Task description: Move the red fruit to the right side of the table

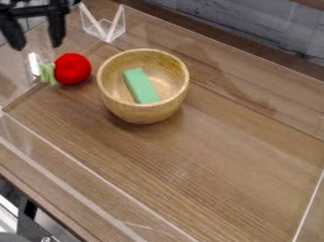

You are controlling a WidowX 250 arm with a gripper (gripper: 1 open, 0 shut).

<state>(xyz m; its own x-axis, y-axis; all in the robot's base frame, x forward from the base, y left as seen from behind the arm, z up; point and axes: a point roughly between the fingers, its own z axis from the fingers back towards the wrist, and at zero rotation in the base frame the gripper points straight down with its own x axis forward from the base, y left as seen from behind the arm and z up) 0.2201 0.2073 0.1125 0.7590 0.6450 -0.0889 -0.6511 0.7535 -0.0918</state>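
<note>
Red fruit sits left of the bowl on the table. Green block lies inside the bowl. End effector stands apart, near the fruit.

On the table, the bowl holds the block, right of the fruit.

The fruit is glossy bright red, its leafy stem end green with pale patches. The bowl is honey-tan wood; the flat block in it is plain mint green. The surface is warm brown, streaked with darker wood grain. The gripper is blurred dark blue-grey.
</note>
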